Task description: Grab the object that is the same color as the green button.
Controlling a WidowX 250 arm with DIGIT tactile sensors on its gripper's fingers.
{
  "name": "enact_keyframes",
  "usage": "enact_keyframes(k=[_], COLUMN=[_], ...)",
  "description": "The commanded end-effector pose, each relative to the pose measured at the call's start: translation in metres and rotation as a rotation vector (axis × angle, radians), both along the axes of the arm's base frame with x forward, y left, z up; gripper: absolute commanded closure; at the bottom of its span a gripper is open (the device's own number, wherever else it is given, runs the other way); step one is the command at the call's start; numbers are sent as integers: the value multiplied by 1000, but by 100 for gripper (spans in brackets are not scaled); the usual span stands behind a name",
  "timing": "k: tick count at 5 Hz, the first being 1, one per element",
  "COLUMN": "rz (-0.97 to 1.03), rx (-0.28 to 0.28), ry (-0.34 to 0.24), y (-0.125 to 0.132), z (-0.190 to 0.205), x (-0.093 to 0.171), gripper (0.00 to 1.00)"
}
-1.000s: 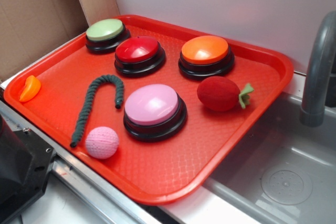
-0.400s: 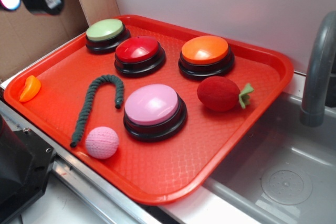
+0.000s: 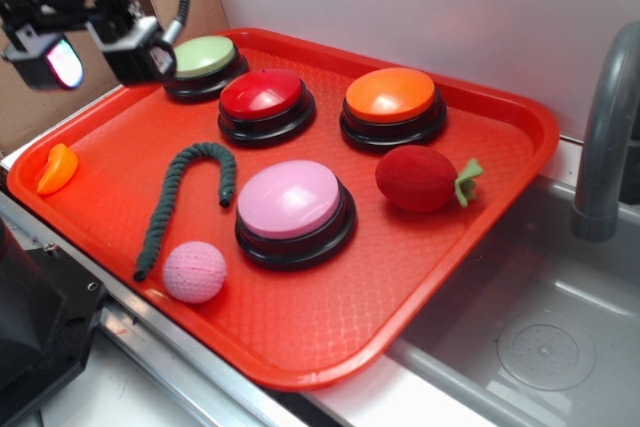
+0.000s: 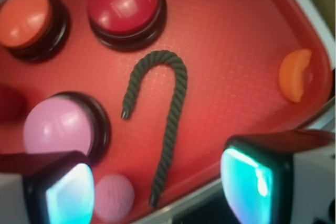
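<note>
The dark green twisted rope (image 3: 185,199) lies limp on the red tray (image 3: 420,277), hook end toward the buttons; the wrist view shows the rope (image 4: 167,124) running down between my fingertips, far below them. The pale green button (image 3: 201,57) sits at the tray's back left corner. My gripper (image 3: 100,47) hangs high over the tray's left edge, just left of the green button, open and empty. In the wrist view the gripper (image 4: 157,192) stands wide open with nothing between its two pads.
Red (image 3: 262,95), orange (image 3: 391,96) and pink (image 3: 290,199) buttons stand on the tray, with a pink knitted ball (image 3: 194,271), a red plush fruit (image 3: 420,178) and an orange wedge (image 3: 56,168). A grey sink with a faucet (image 3: 605,137) is on the right.
My gripper has come in from the upper left corner, moving right and down toward the tray's left side. Nothing on the tray has moved.
</note>
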State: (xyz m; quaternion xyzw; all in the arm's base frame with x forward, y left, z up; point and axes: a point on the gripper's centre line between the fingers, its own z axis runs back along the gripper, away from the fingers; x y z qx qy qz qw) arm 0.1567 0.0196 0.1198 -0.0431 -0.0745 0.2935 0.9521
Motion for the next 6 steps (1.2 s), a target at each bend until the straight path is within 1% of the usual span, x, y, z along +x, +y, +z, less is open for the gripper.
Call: enact_keyframes(k=[1,2,3,4,5,6], rz=[146,210,196,187,177,186], rx=[29,-37,-60,-64,-52,11], ry=[-14,-31,-29,0,10,9], y=[22,28,29,29,26,25], z=[-43,-67,-84,-100,-107,-109], x=[15,19,22,24,26,27], gripper=[0,0,0,0,0,78])
